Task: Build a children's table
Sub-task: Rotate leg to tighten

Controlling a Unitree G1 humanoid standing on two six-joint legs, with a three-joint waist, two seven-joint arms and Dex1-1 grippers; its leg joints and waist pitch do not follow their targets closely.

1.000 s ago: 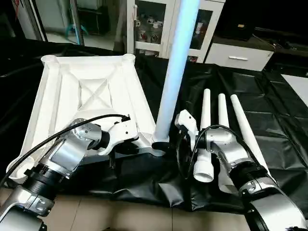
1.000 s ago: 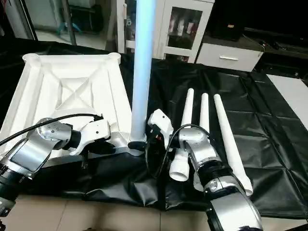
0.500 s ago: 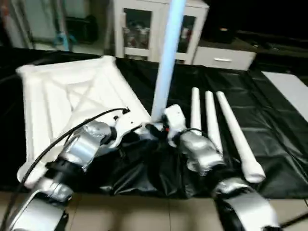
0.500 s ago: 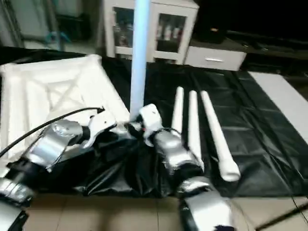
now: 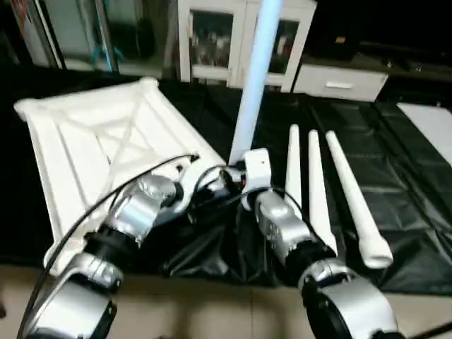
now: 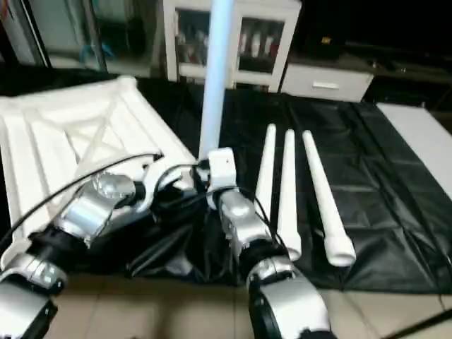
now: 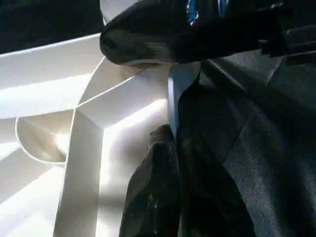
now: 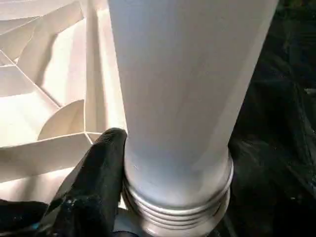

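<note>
The children's table lies in parts on the black-draped worktable (image 5: 395, 134). Its white square top (image 5: 92, 141) rests upside down on the left half of the cloth, ribs facing up in an X pattern, with a raised rim and round sockets at the corners. At the top's near right corner one white tapered leg (image 5: 254, 78) stands upright; the right wrist view shows its wide ringed foot at the corner socket, though how far in it sits cannot be told. The leg rises out past the upper edge of the head views. Three more legs (image 5: 318, 183) lie side by side on the cloth to the right of the standing one, their narrow ends pointing far and their wide ends near.

The right gripper (image 8: 106, 192) is at the base of the upright leg. Its jaws stand fairly wide, and one black finger (image 8: 94, 187) presses against the leg's left side just above the ringed foot; the other finger is hidden, so a full grip on the leg cannot be confirmed. The left gripper (image 7: 153, 192) has its fingers closed together, lying along the near edge of the top close to that same corner, touching or nearly touching the white rim where it meets the black cloth.

Beyond the worktable stand a white glass-door cabinet (image 5: 212, 35) and a low white drawer unit (image 5: 339, 81).
</note>
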